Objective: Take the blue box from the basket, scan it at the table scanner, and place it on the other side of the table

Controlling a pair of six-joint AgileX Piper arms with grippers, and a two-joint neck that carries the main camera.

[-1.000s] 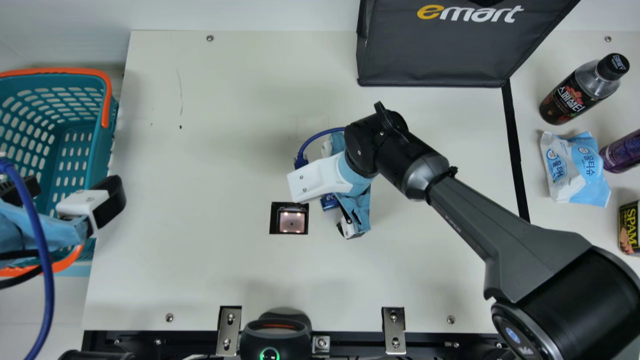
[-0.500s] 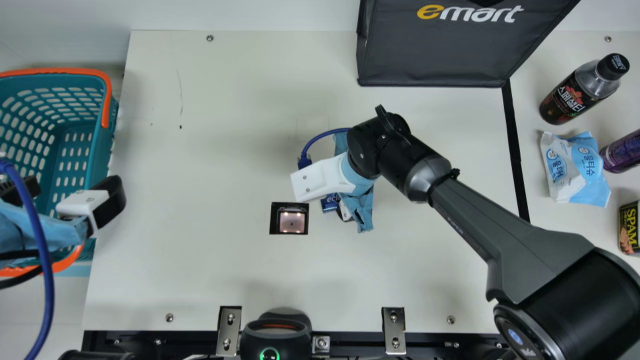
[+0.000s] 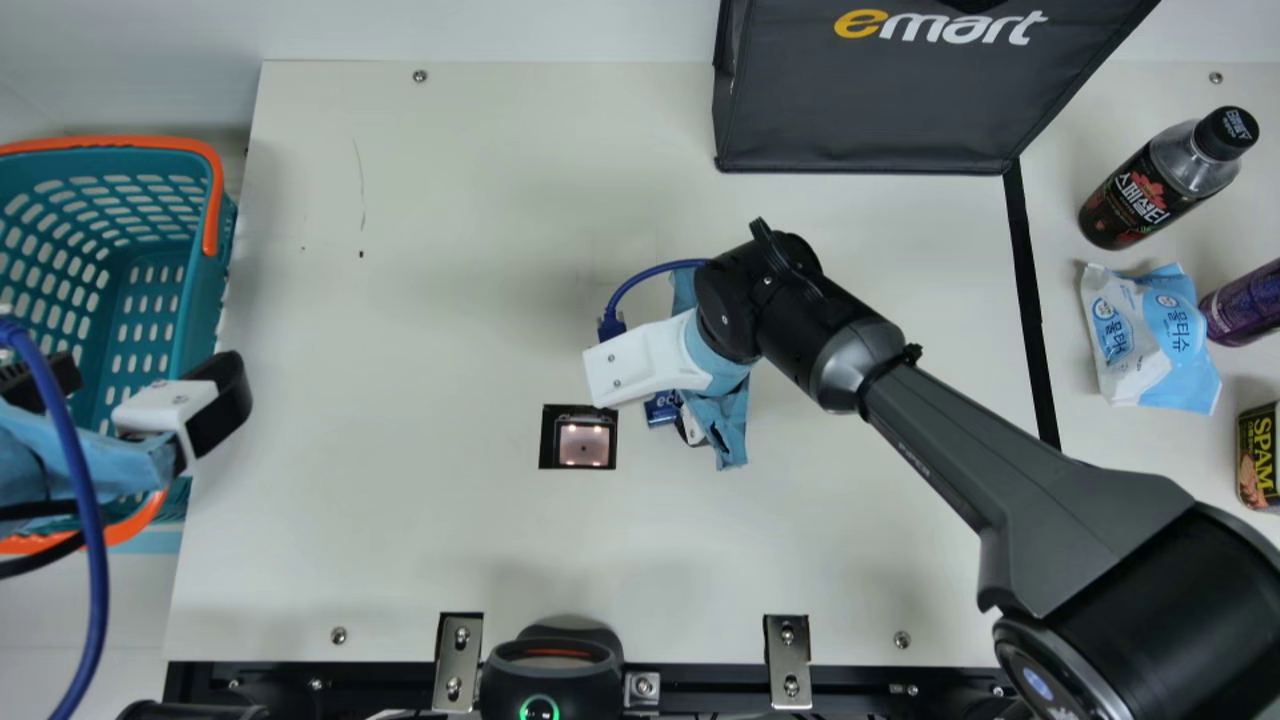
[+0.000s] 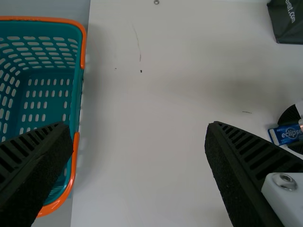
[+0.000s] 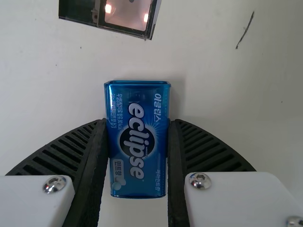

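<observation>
My right gripper is just right of the table scanner in the main view, mostly hidden under its own wrist. One end of the blue box pokes out there. In the right wrist view, the right gripper is shut on the blue box, one finger along each long side; the scanner lies beyond the box's end. My left gripper is over the near part of the teal basket. Its fingers stand wide apart in the left wrist view, where the left gripper holds nothing.
A dark bag stands at the back. Beyond the black tape line on the right are a dark bottle, a wipes pack, a purple bottle and a can. A black device sits at the front edge.
The right gripper has shifted slightly rightward, away from the scanner, and its wrist has turned a little; the gripper has closed on the blue box. The left arm has kept still.
</observation>
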